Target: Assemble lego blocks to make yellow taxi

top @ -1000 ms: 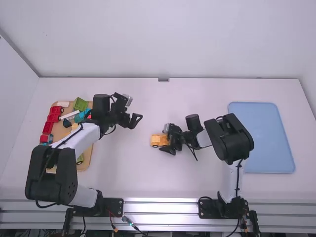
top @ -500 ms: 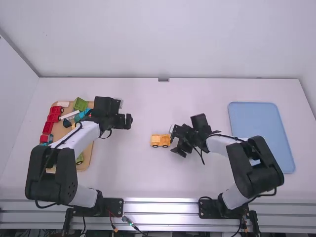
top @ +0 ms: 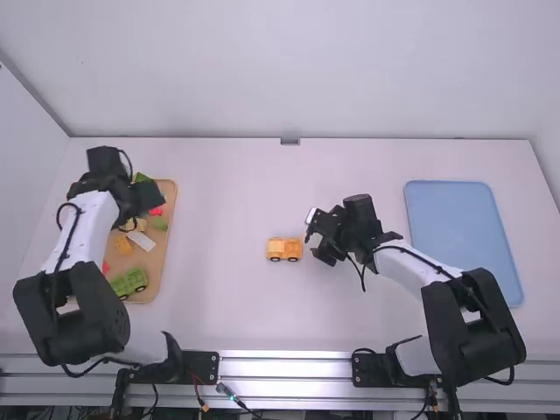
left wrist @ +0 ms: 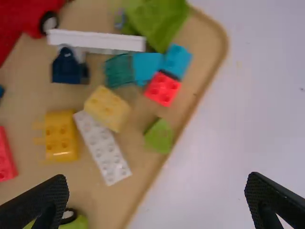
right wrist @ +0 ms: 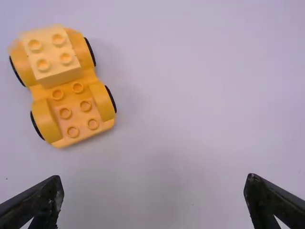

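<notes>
The orange-yellow car base (top: 284, 249) stands on the mid-table; in the right wrist view a paler yellow block (right wrist: 51, 55) sits on one end of the car base (right wrist: 78, 109), with bare studs on the other. Just right of it is my right gripper (top: 320, 240), open and holding nothing in its wrist view (right wrist: 155, 183). Over the wooden tray's far part is my left gripper (top: 144, 197), open and empty in its wrist view (left wrist: 157, 181). Below it lie a pale yellow block (left wrist: 107, 108), a yellow piece (left wrist: 61, 136) and a white brick (left wrist: 103, 148).
The wooden tray (top: 164, 254) at the left also holds a green wheeled piece (top: 130, 283), and, in the left wrist view, a red brick (left wrist: 162, 88), a long white piece (left wrist: 97, 41) and a green piece (left wrist: 159, 136). A blue tray (top: 464, 245) lies at the right.
My left arm has swung left over the wooden tray. My right gripper has backed off to the right from the car, which stays on the table.
</notes>
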